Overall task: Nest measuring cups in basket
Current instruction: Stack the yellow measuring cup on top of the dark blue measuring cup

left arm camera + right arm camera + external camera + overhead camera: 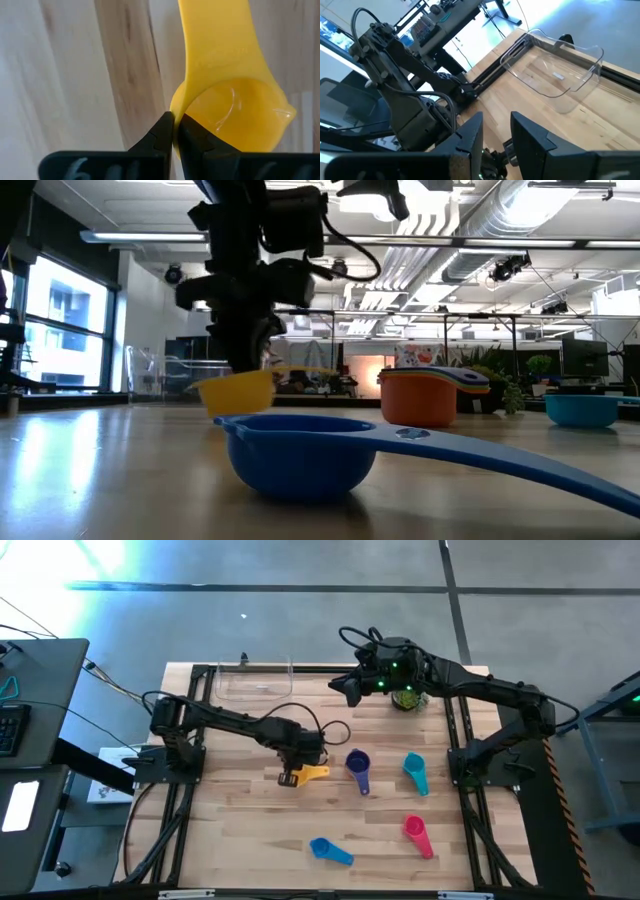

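Item: yellow cup (313,773), rim pinched in closed left gripper (291,777), lifted off table. Carry level to far-left basket (254,680); release low. Right gripper (496,131) parted, empty.

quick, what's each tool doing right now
Left tool: shut on the yellow cup, pinching its rim.
Right tool: open, holding nothing, up near the basket.

No readable text, labels or numbers; embossed marks on yellow cup (235,65) handle illegible.
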`<act>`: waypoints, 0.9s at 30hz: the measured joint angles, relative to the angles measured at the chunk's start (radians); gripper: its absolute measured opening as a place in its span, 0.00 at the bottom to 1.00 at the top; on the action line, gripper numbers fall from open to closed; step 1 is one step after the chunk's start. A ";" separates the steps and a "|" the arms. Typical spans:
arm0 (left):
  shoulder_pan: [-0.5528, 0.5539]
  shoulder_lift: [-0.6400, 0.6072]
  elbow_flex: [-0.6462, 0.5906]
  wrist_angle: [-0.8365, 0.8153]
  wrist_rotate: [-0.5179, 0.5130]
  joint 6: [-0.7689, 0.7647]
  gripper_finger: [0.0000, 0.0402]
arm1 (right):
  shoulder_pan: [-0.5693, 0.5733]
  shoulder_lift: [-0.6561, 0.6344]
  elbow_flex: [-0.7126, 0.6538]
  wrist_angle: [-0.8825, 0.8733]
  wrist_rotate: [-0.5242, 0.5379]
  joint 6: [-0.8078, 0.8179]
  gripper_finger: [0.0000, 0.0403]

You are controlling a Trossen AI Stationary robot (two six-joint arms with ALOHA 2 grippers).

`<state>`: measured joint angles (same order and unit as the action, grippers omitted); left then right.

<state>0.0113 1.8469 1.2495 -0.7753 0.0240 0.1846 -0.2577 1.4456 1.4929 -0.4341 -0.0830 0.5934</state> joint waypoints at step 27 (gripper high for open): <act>-0.005 0.016 0.000 0.010 -0.002 -0.016 0.05 | 0.000 0.000 0.000 -0.012 -0.041 -0.003 0.23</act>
<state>0.0063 1.8629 1.2491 -0.7650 0.0225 0.1684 -0.2573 1.4452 1.4929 -0.4465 -0.1244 0.5905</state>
